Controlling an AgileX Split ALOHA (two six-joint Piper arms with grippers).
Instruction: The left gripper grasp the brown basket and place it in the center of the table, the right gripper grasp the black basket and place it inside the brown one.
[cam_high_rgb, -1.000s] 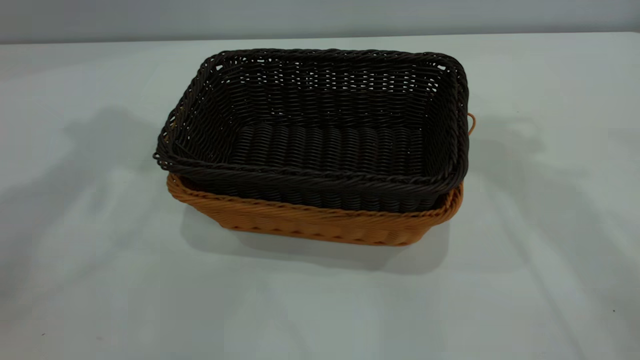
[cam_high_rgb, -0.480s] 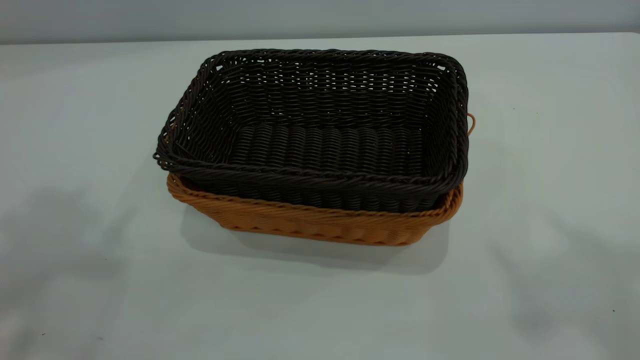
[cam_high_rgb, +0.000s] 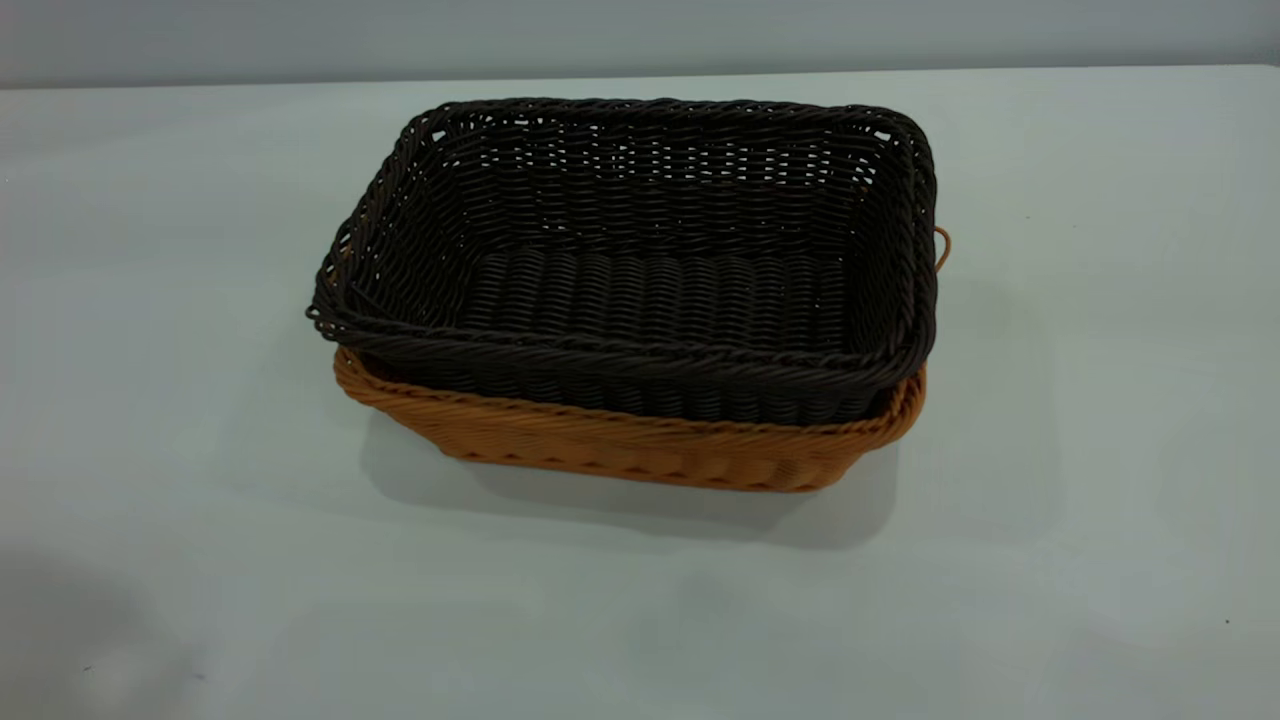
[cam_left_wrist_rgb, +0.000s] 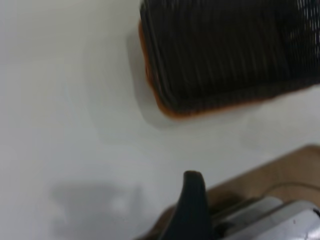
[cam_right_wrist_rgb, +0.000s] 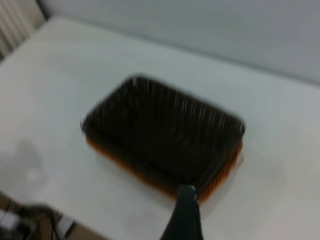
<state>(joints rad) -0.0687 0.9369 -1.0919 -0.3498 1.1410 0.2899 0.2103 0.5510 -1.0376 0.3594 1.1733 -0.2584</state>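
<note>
The black basket (cam_high_rgb: 640, 260) sits nested inside the brown basket (cam_high_rgb: 640, 450) in the middle of the table (cam_high_rgb: 150, 300). Only the brown basket's near rim, its lower wall and a small loop at its right end show. Neither gripper appears in the exterior view. In the left wrist view a dark piece of my left gripper (cam_left_wrist_rgb: 192, 205) is well away from the stacked baskets (cam_left_wrist_rgb: 225, 55). In the right wrist view a dark piece of my right gripper (cam_right_wrist_rgb: 185, 215) stands high above the table, back from the baskets (cam_right_wrist_rgb: 165, 145).
The tabletop's far edge meets a grey wall (cam_high_rgb: 640, 35). In the left wrist view a brown surface (cam_left_wrist_rgb: 280, 172) and a metal part (cam_left_wrist_rgb: 280, 220) lie beyond the table's edge. Cables (cam_right_wrist_rgb: 25, 220) show past the table's edge in the right wrist view.
The arm shadows on the table have drawn away from the baskets toward the near edge and faded. The baskets have not moved.
</note>
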